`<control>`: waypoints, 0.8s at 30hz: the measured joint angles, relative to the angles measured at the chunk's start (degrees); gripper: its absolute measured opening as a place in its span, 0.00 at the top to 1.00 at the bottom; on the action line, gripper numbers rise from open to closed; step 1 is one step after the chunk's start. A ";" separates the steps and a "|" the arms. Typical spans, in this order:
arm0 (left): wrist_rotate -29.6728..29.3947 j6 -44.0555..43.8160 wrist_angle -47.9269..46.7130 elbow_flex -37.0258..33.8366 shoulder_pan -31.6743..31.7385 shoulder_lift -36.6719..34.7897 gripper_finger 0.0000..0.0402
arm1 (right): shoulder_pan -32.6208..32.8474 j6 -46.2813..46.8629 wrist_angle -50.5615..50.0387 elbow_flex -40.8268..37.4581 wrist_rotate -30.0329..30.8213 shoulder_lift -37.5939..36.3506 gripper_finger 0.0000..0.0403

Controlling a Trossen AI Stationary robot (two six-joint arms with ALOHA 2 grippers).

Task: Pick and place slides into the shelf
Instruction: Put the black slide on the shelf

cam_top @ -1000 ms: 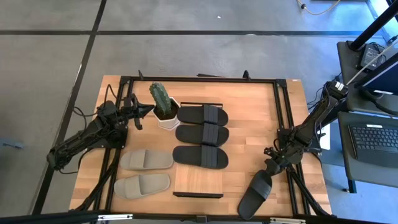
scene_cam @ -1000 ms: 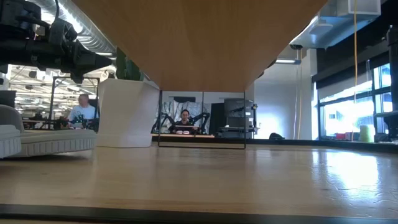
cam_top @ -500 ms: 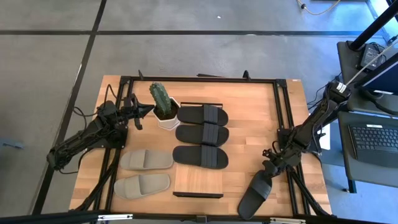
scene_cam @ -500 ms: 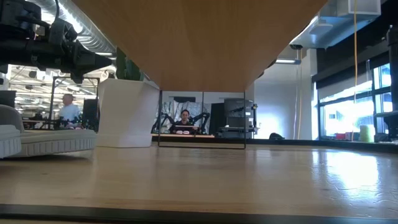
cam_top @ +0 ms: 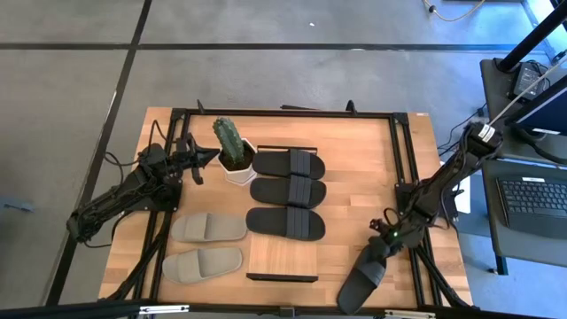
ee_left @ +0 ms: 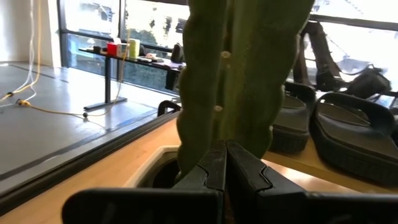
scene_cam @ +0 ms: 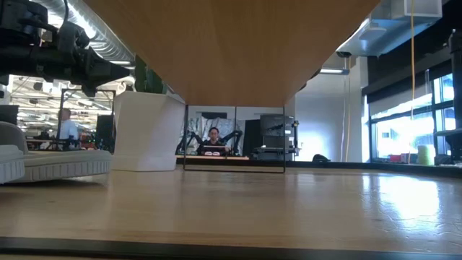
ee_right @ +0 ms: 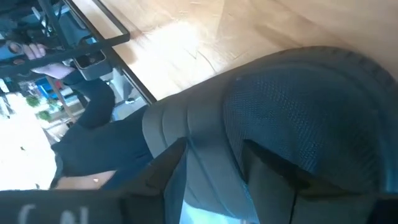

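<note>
Three black slides [cam_top: 288, 191] lie side by side mid-table, and two grey-beige slides [cam_top: 205, 245] rest on their soles at the near left. A further black slide [cam_top: 359, 279] lies at the near right. My right gripper [cam_top: 383, 241] slants down over its far end, fingers apart, with the ribbed strap [ee_right: 305, 106] just ahead of them. The shelf [cam_top: 282, 260] is the light wood panel near the front edge. My left gripper [cam_top: 211, 158] is shut and level beside the cactus [ee_left: 242, 68], holding nothing. My right gripper has its fingers [ee_right: 169, 177] spread over the strap end of the black slide [ee_right: 205, 130], slanting down from the table's far right. Whether they touch it I cannot tell. The slide lies flat on the table.
A white pot [cam_top: 237, 167] with the cactus stands at the far left, next to the black slides. A black metal frame [cam_top: 403, 159] runs around the tabletop. Bare wood lies between the slides and the right frame rail. A person sits in the room behind [scene_cam: 214, 137].
My right gripper has gone toward the table's near edge and a little left, closing in on the black slide at the near right. Its fingers have kept the same gap. The slide has stayed where it was.
</note>
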 joint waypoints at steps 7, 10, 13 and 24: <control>-1.16 -0.02 -0.01 0.00 0.00 -0.01 1.00 | 0.00 -8.37 -0.06 0.60 0.28 1.07 0.62; -1.16 -0.02 0.00 0.00 0.00 0.00 1.00 | 0.00 -11.94 -0.14 0.60 0.24 1.07 0.62; -1.15 -0.02 0.00 0.00 -0.01 0.01 1.00 | 0.00 -14.34 -0.49 0.60 0.21 1.07 0.62; -1.13 -0.02 -0.01 0.00 -0.01 0.00 1.00 | 0.00 -14.96 -0.69 0.60 0.11 1.07 0.62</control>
